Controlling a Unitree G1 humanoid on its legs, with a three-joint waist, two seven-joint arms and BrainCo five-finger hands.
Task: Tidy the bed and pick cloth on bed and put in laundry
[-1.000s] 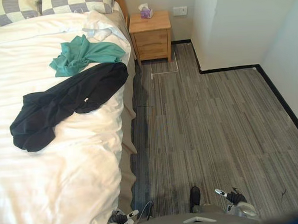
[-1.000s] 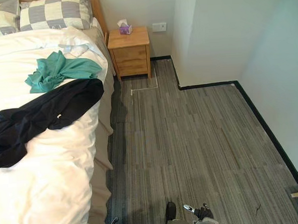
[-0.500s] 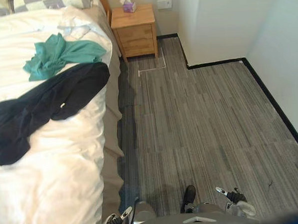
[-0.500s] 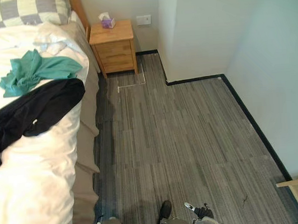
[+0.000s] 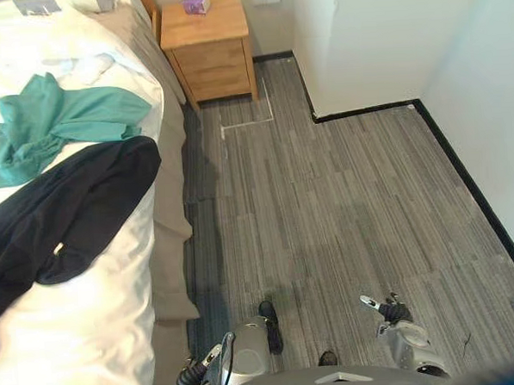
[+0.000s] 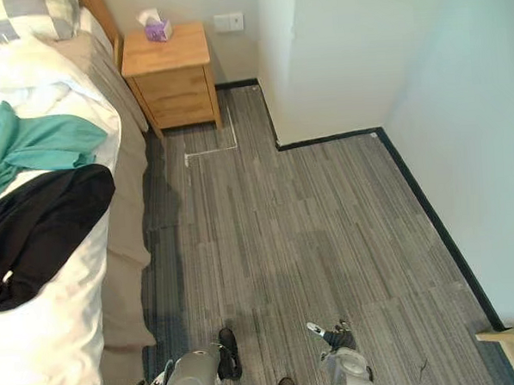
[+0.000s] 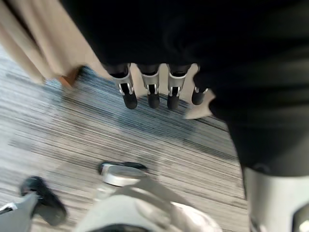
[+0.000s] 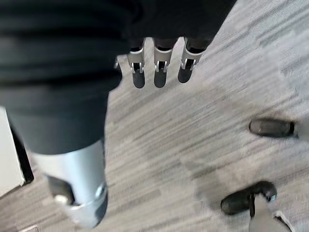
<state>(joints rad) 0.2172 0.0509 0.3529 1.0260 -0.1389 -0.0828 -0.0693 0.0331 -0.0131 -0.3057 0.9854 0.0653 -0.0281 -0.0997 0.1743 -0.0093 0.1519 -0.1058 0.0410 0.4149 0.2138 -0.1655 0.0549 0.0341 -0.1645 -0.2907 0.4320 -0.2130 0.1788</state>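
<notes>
Two cloths on the bed, both robot hands empty over the floor.

We see a black cloth (image 5: 85, 201) stretched long and rumpled across the white bed (image 5: 84, 339). One end reaches the bed's edge, and a small pale tag shows on it. Just beside it, toward the head of the bed, a teal cloth (image 5: 64, 121) lies bunched and creased. A wooden nightstand (image 5: 208, 48) stands by the bed's head against the wall with its drawers closed. On top of it sits a tissue box (image 5: 196, 2) with a white tissue poking out. Our left robot hand (image 7: 152, 87) hangs low by the bed's side, fingers straight and wide, holding nothing. Our right robot hand (image 8: 160, 67) hangs the same way over the grey striped floor (image 5: 344, 205), well apart from both cloths.
</notes>
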